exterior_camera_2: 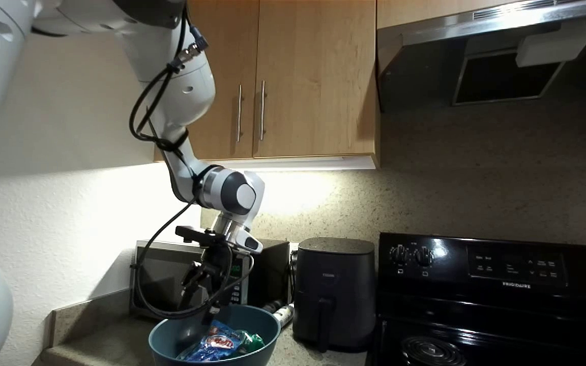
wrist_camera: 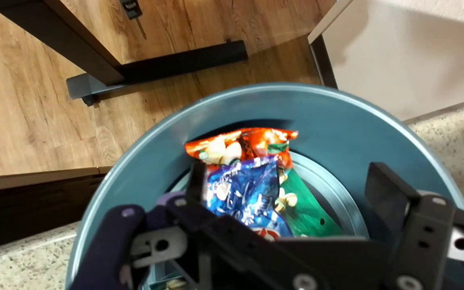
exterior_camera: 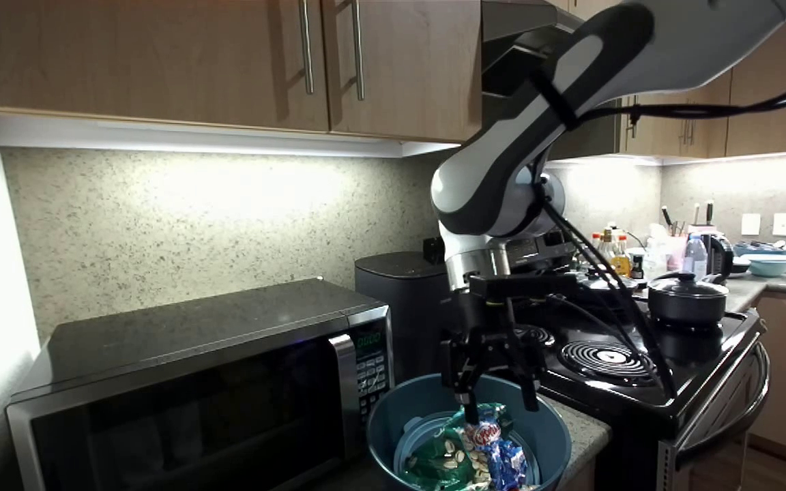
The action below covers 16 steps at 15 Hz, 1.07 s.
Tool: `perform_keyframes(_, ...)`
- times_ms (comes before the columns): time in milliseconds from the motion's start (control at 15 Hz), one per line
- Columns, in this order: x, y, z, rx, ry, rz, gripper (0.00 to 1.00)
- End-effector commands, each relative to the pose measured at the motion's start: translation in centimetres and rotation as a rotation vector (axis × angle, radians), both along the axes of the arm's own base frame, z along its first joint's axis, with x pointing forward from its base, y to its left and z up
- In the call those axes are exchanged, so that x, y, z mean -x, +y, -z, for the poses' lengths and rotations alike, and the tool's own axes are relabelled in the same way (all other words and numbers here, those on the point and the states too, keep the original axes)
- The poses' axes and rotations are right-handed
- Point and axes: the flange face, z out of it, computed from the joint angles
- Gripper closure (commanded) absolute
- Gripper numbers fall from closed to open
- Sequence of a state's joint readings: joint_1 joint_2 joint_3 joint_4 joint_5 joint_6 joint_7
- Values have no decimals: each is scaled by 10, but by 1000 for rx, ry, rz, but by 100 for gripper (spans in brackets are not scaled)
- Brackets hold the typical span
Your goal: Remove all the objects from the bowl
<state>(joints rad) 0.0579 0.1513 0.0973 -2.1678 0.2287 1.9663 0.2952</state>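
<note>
The large blue bowl [exterior_camera: 548, 436] stands on the counter and also shows in an exterior view [exterior_camera_2: 267, 349] and the wrist view [wrist_camera: 280, 96]. Inside it lie crinkly packets: a blue one [wrist_camera: 244, 193] on top, a red-orange one [wrist_camera: 252, 141] and a green one [wrist_camera: 306, 203] partly under it. The blue packet [exterior_camera: 506, 464] and green packet [exterior_camera: 437, 464] also show in both exterior views. My gripper [exterior_camera: 501, 408] points down into the bowl, fingers wide apart and holding nothing. In the wrist view one finger is beside the blue packet's edge, the other near the bowl wall; contact is unclear.
A microwave [exterior_camera: 229, 382] stands right beside the bowl. A dark air fryer [exterior_camera_2: 334, 295] is behind it, with a bottle [exterior_camera_2: 284, 314] between. A black stove [exterior_camera: 611, 358] with a lidded pot [exterior_camera: 686, 300] adjoins the counter. Cabinets [exterior_camera_2: 318, 76] hang above.
</note>
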Motion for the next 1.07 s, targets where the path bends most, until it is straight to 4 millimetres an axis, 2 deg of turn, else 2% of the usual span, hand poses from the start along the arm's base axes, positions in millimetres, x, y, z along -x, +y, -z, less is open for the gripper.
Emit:
perform_keyframes(0, -31, 2, 31, 25, -12, 18, 0)
perform_keyframes(267, -48, -5, 64, 105, -28, 41, 0)
perform_keyframes(333, -50, -8, 71, 120, -21, 50, 16)
perform_keyframes(400, -51, -10, 77, 130, -13, 55, 26)
perform_keyframes(667, -58, -13, 88, 157, -3, 82, 53)
perform_keyframes(1000, -61, -9, 70, 147, -8, 146, 85)
